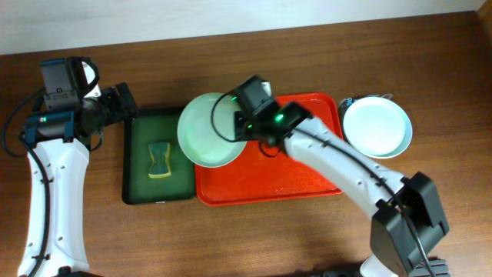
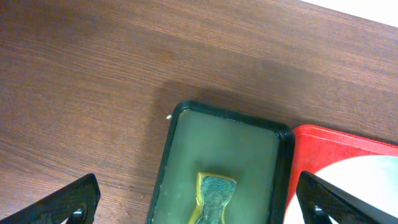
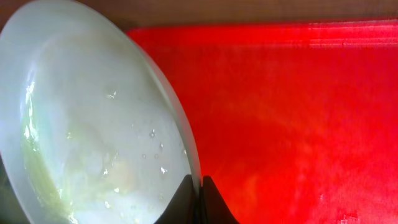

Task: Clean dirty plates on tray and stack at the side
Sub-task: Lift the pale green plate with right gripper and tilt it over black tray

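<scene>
Over the left edge of the 1 red tray (image 1: 269,183), the right gripper (image 1: 244,123) is clamped on the rim of 1 mint plate (image 1: 204,132), holding it tilted and partly above the 1 green tray (image 1: 138,188). Droplets and a faint yellowish streak show on its face. A second plate (image 1: 377,127) rests on the table just right of the red tray; whether more lie beneath it is unclear. 1 sponge (image 1: 160,159) lies in the green tray. The left gripper (image 1: 123,104) hangs spread wide, empty, near that tray's far corner.
</scene>
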Robot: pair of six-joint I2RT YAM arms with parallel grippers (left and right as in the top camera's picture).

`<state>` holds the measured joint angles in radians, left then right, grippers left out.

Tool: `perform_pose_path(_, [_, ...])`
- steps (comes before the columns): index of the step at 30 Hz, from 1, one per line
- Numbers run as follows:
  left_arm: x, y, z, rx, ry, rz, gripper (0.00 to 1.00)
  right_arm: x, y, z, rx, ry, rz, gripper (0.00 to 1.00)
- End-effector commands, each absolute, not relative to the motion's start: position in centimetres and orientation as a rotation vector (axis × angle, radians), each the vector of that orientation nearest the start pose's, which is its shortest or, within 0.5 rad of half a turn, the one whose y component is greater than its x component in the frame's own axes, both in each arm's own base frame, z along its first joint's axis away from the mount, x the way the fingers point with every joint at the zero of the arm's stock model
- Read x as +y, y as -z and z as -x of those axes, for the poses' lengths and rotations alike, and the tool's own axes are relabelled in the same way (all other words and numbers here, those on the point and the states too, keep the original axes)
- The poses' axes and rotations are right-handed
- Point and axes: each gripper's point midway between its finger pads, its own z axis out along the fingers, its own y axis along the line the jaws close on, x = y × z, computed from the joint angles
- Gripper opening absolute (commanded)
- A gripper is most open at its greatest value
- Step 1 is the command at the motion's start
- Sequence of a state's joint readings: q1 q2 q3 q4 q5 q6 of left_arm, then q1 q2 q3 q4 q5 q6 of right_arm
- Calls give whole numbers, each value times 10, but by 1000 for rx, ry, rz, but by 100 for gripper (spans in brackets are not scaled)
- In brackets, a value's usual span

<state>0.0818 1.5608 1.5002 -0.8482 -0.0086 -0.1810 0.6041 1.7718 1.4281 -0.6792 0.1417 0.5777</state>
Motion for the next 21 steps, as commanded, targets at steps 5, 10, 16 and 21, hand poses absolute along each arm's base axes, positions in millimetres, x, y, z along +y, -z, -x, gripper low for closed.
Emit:
perform_pose_path(5, [37,-240,-415,2426,30,345,99,271,-193,-380,2238,61,87,4])
perform_pose_path(10, [37,-240,-415,2426,30,345,99,297,-229,-365,2024,223,222,4])
perform_pose_path(16, [37,-240,-415,2426,30,345,99,314,-280,-360,1794,388,310,4])
perform_pose_path(21, [37,-240,-415,2426,30,345,99,323,-313,-367,1682,441,365,4])
